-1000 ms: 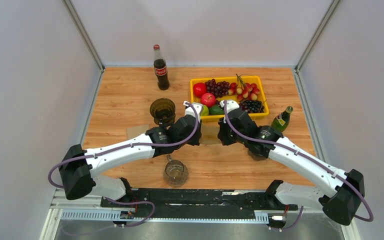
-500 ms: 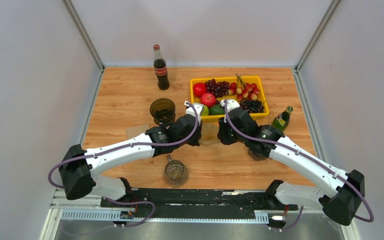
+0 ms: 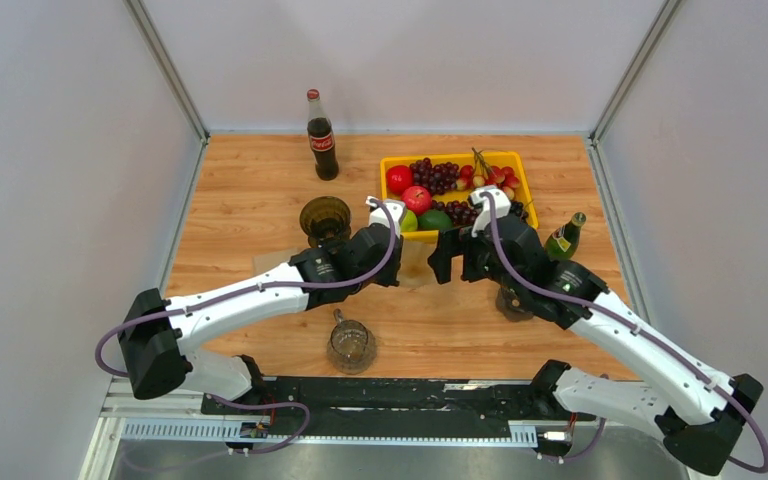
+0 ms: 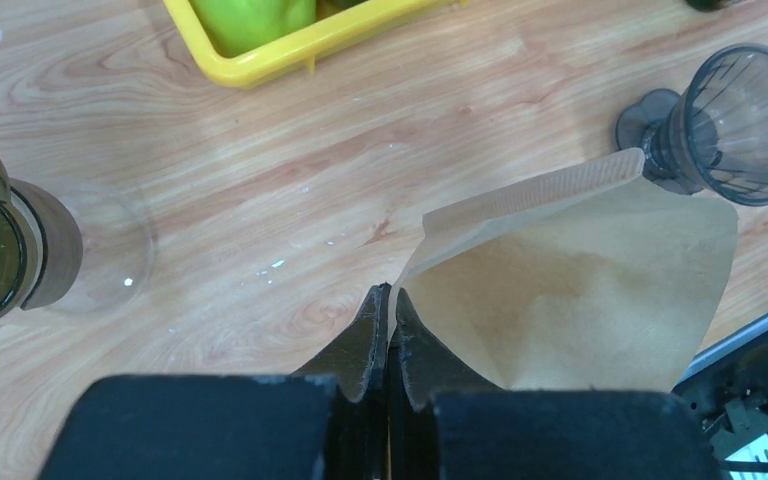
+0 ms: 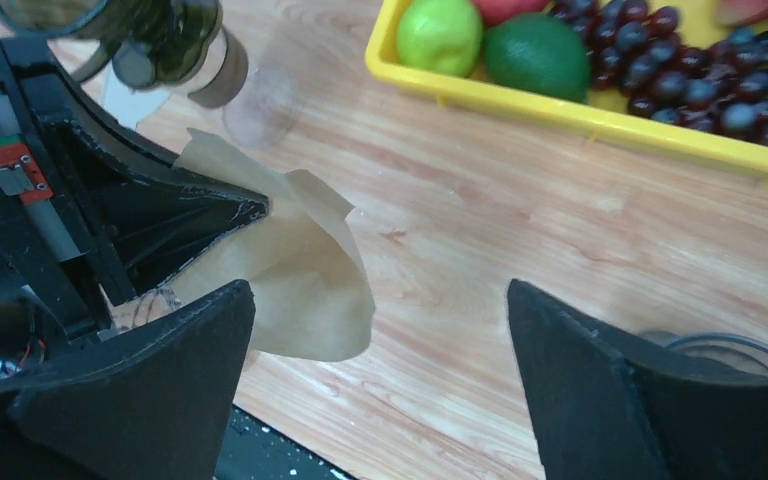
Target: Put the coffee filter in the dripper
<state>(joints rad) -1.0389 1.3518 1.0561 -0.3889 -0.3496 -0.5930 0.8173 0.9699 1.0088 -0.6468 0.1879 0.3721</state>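
The brown paper coffee filter (image 4: 580, 290) hangs above the table as an open fan, and my left gripper (image 4: 390, 292) is shut on its left edge. In the top view the filter (image 3: 415, 262) sits between the two grippers at mid-table. My right gripper (image 5: 380, 290) stands open just right of the filter (image 5: 300, 280), not touching it. A smoky grey ribbed dripper (image 4: 740, 125) stands upright on the wood beyond the filter. In the top view the dripper (image 3: 512, 303) is partly hidden under my right arm.
An olive-green fluted cone (image 3: 325, 220) on a clear base stands left of the left gripper (image 3: 395, 265). A yellow tray (image 3: 455, 158) of fruit lies behind the right gripper (image 3: 442, 262). There are also a cola bottle (image 3: 321, 135), a green bottle (image 3: 563, 238) and a glass jug (image 3: 350, 345).
The right gripper has opened, let go of the filter and risen a little. The left gripper has closed on the filter's edge.
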